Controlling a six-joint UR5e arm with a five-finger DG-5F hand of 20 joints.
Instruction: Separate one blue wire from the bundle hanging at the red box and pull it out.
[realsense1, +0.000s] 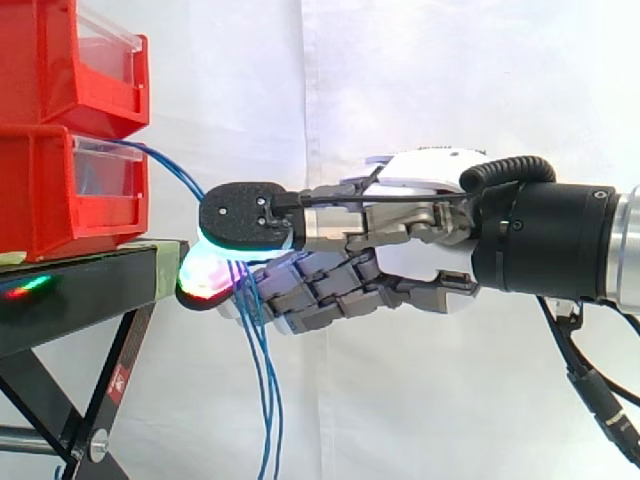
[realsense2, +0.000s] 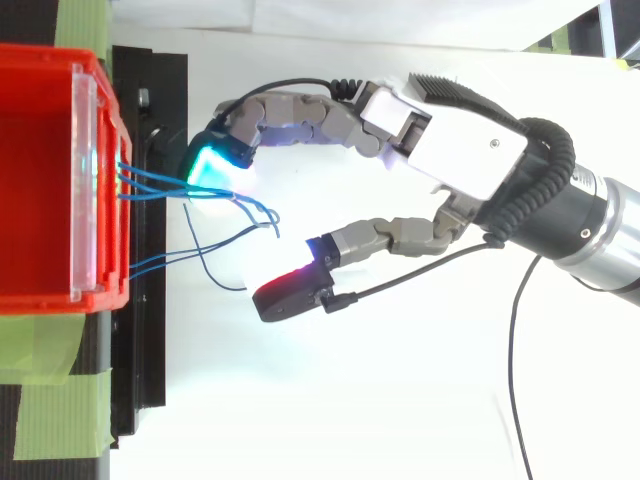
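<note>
hand half open at the blue wires, before a white curtain
a black stand patched with green tape carried stacked red bins; the wires left the lower bin's front and hung past the stand's edge. thumb and fingers stood apart, gripping nothing, one glowing pad touching the wires.
</note>
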